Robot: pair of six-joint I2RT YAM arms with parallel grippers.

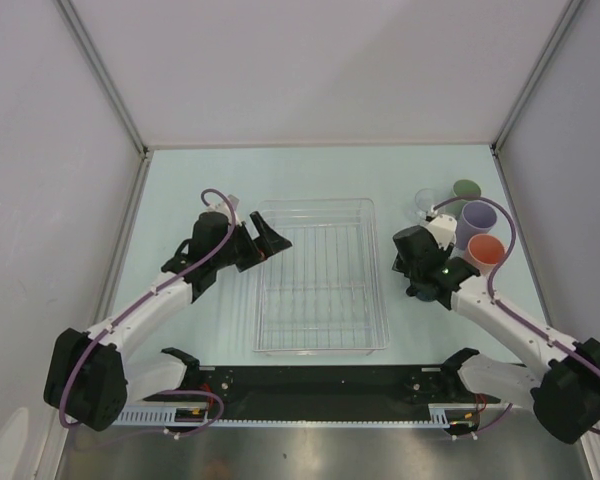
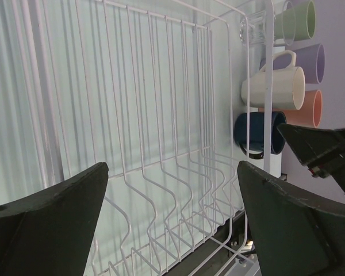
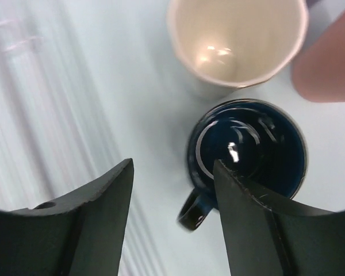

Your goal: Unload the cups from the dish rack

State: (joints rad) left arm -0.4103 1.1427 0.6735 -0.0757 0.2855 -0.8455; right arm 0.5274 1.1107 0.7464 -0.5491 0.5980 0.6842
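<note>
The clear dish rack (image 1: pixel 320 340) with its wire grid (image 2: pixel 161 115) holds no cups. Six cups stand on the table to its right: sage green (image 1: pixel 467 189), lavender (image 1: pixel 477 222), salmon-orange (image 1: pixel 485 250), a clear glass (image 1: pixel 424 203), a cream mug (image 1: pixel 440 228) and a dark blue mug (image 3: pixel 247 146). My right gripper (image 3: pixel 172 167) is open just above the blue mug; its right finger overlaps the mug's rim and the handle lies between the jaws. My left gripper (image 1: pixel 270 240) is open and empty at the rack's far left edge, facing across the grid.
In the left wrist view the cups show through the rack's far wall, the cream mug (image 2: pixel 273 86) and blue mug (image 2: pixel 259 132) nearest, with the right arm's gripper (image 2: pixel 328 149) over them. Grey walls close in the table on three sides.
</note>
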